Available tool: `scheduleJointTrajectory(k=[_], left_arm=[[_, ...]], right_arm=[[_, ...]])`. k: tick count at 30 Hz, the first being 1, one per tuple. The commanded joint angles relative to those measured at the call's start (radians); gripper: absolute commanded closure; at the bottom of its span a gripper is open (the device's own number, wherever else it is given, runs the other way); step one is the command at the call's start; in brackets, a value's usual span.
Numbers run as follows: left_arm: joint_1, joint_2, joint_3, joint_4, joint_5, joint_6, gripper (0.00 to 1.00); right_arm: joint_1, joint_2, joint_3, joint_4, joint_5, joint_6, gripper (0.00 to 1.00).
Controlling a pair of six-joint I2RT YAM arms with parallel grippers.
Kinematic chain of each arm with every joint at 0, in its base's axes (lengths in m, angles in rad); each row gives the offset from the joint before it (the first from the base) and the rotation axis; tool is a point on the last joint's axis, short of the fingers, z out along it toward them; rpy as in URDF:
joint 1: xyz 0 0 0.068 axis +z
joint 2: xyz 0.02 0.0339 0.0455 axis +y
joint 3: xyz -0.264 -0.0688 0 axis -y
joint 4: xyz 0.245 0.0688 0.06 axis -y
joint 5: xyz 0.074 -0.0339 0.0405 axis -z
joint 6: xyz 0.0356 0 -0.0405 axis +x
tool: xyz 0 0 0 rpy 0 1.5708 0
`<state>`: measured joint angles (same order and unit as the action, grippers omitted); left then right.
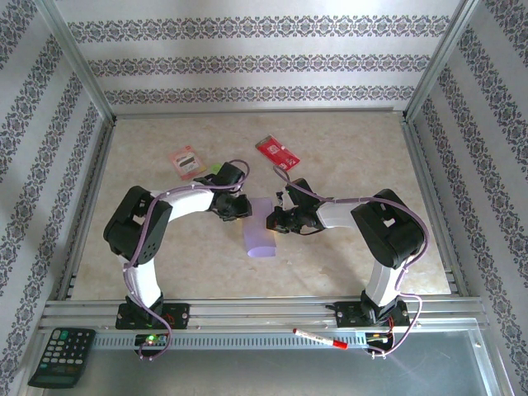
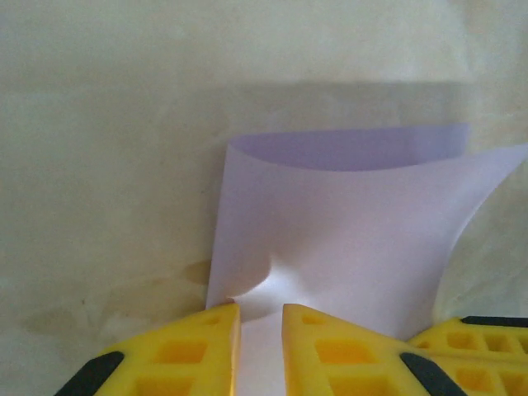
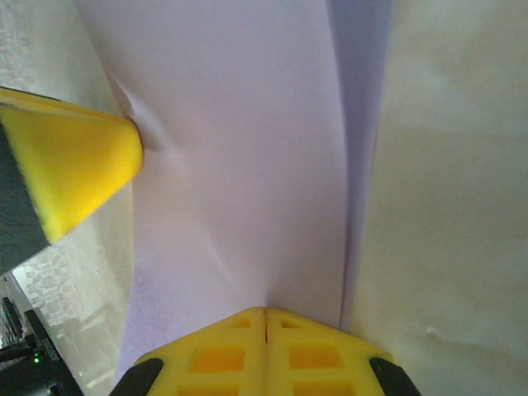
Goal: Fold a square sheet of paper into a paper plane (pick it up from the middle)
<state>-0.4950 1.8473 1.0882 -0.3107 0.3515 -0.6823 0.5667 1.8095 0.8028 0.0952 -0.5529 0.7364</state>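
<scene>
Left jaws part open at, right jaws pinch curled lilac sheet (image 2: pixel 346 223).

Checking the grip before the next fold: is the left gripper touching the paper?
Touching. In the left wrist view the paper dimples right at the fingertips of the left gripper; the right wrist view shows one fingertip pressed into it.

Beige table (image 1: pixel 206 276), red card (image 1: pixel 277 152), pink packet (image 1: pixel 186 162)
</scene>
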Motion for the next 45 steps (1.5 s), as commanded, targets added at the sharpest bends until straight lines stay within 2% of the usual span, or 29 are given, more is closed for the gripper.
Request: scheduleJointTrajectory(k=[1, 6, 12, 20, 26, 29, 35, 40, 45], left_arm=[[0.018, -0.04, 0.011, 0.005, -0.003, 0.028, 0.78], [0.015, -0.071, 0.028, 0.069, 0.107, -0.009, 0.75], [0.02, 0.02, 0.067, 0.061, 0.116, 0.006, 0.76], [0.079, 0.104, 0.063, 0.078, 0.104, 0.032, 0.77], [0.107, 0.047, 0.039, 0.092, 0.123, 0.023, 0.76], [0.101, 0.004, 0.032, 0.109, 0.174, -0.005, 0.75], [0.021, -0.106, -0.083, 0.172, 0.227, -0.105, 0.75], [-0.02, -0.116, -0.224, 0.294, 0.263, -0.207, 0.76], [-0.009, -0.105, -0.277, 0.233, 0.212, -0.156, 0.77]], right_arm=[[-0.001, 0.105, -0.052, -0.143, 0.183, -0.019, 1.0], [-0.001, 0.106, -0.054, -0.139, 0.185, -0.017, 1.0], [-0.001, 0.106, -0.053, -0.138, 0.186, -0.017, 1.0], [-0.001, 0.103, -0.056, -0.138, 0.188, -0.015, 1.0], [-0.001, 0.096, -0.072, -0.134, 0.193, -0.011, 1.0], [-0.001, 0.097, -0.073, -0.132, 0.191, -0.011, 1.0], [-0.001, 0.089, -0.077, -0.132, 0.197, -0.008, 1.0], [-0.002, 0.09, -0.076, -0.133, 0.197, -0.01, 1.0], [-0.005, 0.091, -0.07, -0.14, 0.196, -0.015, 1.0]])
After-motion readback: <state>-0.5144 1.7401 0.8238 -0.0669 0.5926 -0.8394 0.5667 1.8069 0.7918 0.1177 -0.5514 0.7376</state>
